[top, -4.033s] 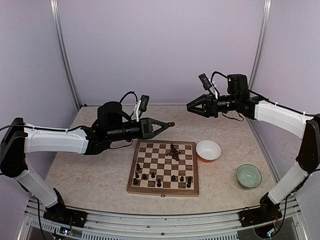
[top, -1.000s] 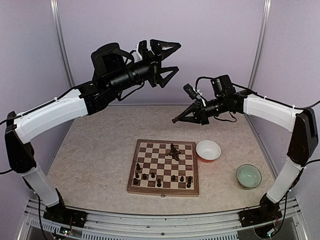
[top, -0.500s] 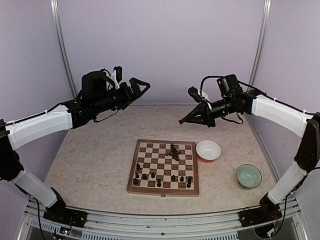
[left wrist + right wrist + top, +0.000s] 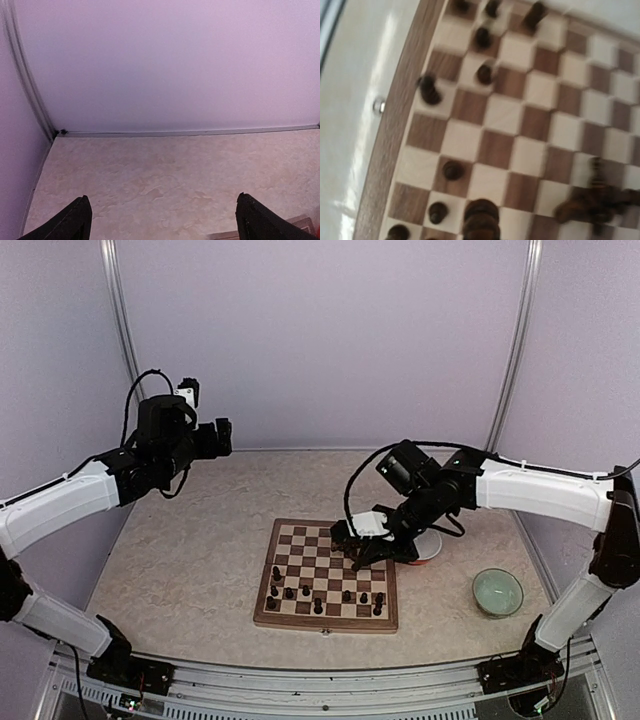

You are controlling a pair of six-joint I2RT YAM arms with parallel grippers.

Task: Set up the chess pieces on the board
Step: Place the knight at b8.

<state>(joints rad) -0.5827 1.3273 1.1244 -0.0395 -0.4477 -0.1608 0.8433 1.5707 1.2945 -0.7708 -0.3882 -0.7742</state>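
Chess pieces point(image 4: 288, 593), small and dark, stand scattered along the near rows of the board point(image 4: 322, 565), which lies flat at the middle of the table point(image 4: 200, 540). In the right wrist view I also see a blurred cluster point(image 4: 592, 205) of them lying together on squares toward the far side. Right gripper point(image 4: 362, 552): lowered over the far right part of the board, jaws together. I cannot tell from either view whether anything is pinched between them, or whether they touch the cluster. Left gripper point(image 4: 218, 437): held high at the far left, well apart from the board, its fingers point(image 4: 75, 220) spread wide with only tabletop seen between them. White bowl point(image 4: 434, 546): partly hidden behind the right arm, just beside the board's right edge. Green bowl point(image 4: 497, 591): farther right and nearer.
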